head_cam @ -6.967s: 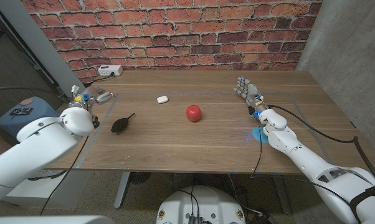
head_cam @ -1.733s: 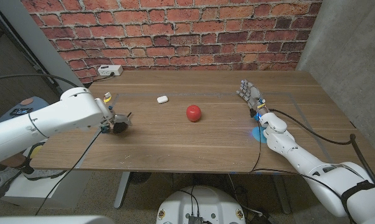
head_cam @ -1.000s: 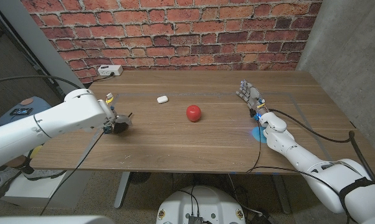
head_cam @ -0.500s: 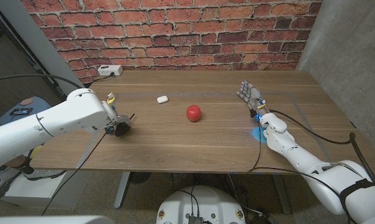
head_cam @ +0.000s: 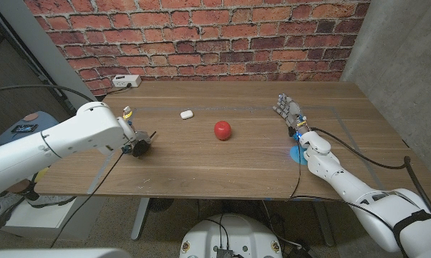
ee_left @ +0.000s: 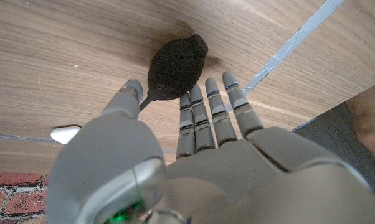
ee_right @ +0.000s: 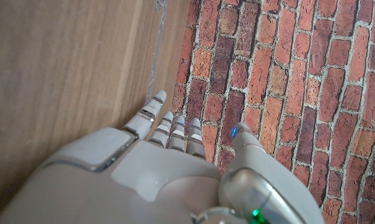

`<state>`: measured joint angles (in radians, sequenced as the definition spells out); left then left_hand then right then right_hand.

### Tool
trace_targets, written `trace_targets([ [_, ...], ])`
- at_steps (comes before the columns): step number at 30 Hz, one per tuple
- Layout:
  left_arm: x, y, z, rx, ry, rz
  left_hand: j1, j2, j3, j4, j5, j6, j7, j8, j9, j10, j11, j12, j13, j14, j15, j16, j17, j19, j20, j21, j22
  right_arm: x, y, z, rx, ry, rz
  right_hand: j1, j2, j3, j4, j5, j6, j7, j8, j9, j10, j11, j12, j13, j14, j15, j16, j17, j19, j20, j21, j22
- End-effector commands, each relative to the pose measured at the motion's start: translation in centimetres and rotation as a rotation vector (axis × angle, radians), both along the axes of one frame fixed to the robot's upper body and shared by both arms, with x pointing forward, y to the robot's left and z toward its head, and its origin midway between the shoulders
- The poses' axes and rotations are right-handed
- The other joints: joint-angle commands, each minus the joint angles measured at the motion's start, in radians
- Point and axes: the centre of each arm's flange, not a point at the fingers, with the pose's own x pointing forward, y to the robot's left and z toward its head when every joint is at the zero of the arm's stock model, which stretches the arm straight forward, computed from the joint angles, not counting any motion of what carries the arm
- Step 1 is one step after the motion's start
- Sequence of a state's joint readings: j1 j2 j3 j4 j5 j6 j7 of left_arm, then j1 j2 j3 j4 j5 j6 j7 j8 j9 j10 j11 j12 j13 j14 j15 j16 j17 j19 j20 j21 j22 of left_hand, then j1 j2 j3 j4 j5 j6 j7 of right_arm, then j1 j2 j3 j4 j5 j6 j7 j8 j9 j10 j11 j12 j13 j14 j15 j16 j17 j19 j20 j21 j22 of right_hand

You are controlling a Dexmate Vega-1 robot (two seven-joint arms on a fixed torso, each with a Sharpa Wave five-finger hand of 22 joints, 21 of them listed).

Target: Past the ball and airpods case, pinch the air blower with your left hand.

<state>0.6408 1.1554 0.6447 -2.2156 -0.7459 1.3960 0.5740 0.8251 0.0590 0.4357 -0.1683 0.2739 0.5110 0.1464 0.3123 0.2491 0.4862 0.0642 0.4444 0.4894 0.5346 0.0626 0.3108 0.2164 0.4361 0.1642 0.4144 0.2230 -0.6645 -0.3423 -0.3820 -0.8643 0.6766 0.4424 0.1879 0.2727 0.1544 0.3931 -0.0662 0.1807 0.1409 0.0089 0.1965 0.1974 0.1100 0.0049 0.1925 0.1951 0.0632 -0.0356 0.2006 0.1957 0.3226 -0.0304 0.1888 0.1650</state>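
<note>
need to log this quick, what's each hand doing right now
Left hand: open, fingers reaching over the air blower; no grip visible yet.
Right hand: open, fingers apart, holding nothing.

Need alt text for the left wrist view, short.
Seen from behind the left hand, its fingers reach toward a black air blower lying on the wooden table, thumb and fingers either side of its thin nozzle; contact is unclear. A strip of pale tape crosses the wood, and a small white object lies beyond the thumb.

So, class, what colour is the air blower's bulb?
Black, clearest in the left wrist view: air blower.
</note>
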Motion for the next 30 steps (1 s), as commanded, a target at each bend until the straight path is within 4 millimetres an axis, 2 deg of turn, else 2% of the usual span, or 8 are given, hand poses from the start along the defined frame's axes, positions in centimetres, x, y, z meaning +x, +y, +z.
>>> trace_targets([
  [1,0.1,-0.19,0.13,-0.004,0.001,-0.017,0.01,-0.003,-0.007,0.003,0.006,0.006,-0.006,0.006,0.003,-0.001,-0.002,0.003,0.007,0.005,0.0,0.004,0.005,0.005,-0.002,0.006,0.002,-0.21,-0.21,-0.32,0.012,0.003,-0.004,0.012,0.004,-0.002,-0.001,-0.002,0.002,0.003,0.005,0.004,0.001,0.005,0.004,0.0,0.004,0.004,0.008,0.002,0.001,0.008,0.004,0.005],
  [7,0.47,-0.19,-0.06,-0.011,0.036,-0.028,0.004,-0.004,-0.016,0.012,0.007,-0.053,0.009,-0.021,0.008,-0.06,0.024,-0.016,0.018,-0.035,0.023,-0.013,0.01,-0.03,0.015,-0.002,0.001,-0.17,-0.16,-0.4,0.018,0.004,-0.002,0.011,0.004,-0.003,0.0,-0.002,0.002,0.003,0.005,0.004,0.002,0.006,0.004,0.0,0.005,0.005,0.009,0.002,0.002,0.008,0.004,0.006],
  [8,0.5,-0.19,-0.06,-0.011,0.045,-0.032,0.0,0.005,-0.016,0.017,0.008,-0.065,0.02,-0.026,0.009,-0.071,0.032,-0.021,0.021,-0.048,0.032,-0.017,0.013,-0.04,0.023,-0.005,0.001,-0.15,-0.15,-0.39,0.02,0.003,-0.001,0.012,0.004,-0.003,-0.001,-0.001,0.002,0.003,0.005,0.004,0.002,0.004,0.004,0.0,0.006,0.005,0.009,0.002,0.002,0.009,0.004,0.006],
  [13,0.62,-0.22,0.01,-0.015,0.077,-0.043,-0.017,-0.006,-0.028,0.023,0.006,-0.104,0.03,-0.043,0.011,-0.112,0.054,-0.041,0.029,-0.079,0.05,-0.03,0.015,-0.067,0.039,-0.012,0.001,-0.07,-0.16,-0.32,0.021,0.002,-0.003,0.011,0.004,-0.003,-0.001,-0.001,0.001,0.003,0.005,0.004,0.002,0.006,0.004,0.0,0.006,0.005,0.009,0.002,0.002,0.009,0.004,0.006],
  [20,0.52,-0.32,0.03,-0.022,0.108,-0.053,-0.036,-0.015,-0.038,0.029,0.003,-0.139,0.033,-0.06,0.01,-0.145,0.07,-0.058,0.035,-0.106,0.076,-0.042,0.016,-0.094,0.048,-0.021,0.0,-0.1,-0.28,-0.3,0.025,-0.002,-0.004,0.012,0.004,-0.004,-0.001,-0.001,0.001,0.004,0.005,0.004,0.001,0.006,0.004,0.0,0.006,0.005,0.009,0.002,0.002,0.009,0.004,0.006],
  [30,0.26,-0.83,0.2,-0.03,0.134,-0.065,-0.048,-0.018,-0.041,0.031,0.0,-0.156,0.043,-0.068,0.008,-0.165,0.081,-0.071,0.038,-0.111,0.083,-0.045,0.016,-0.103,0.049,-0.023,0.0,-0.47,-0.81,-0.7,0.034,-0.002,-0.008,0.011,0.004,-0.004,-0.002,-0.001,0.0,0.004,0.005,0.004,0.001,0.006,0.004,0.0,0.006,0.005,0.009,0.003,0.002,0.009,0.004,0.006],
])
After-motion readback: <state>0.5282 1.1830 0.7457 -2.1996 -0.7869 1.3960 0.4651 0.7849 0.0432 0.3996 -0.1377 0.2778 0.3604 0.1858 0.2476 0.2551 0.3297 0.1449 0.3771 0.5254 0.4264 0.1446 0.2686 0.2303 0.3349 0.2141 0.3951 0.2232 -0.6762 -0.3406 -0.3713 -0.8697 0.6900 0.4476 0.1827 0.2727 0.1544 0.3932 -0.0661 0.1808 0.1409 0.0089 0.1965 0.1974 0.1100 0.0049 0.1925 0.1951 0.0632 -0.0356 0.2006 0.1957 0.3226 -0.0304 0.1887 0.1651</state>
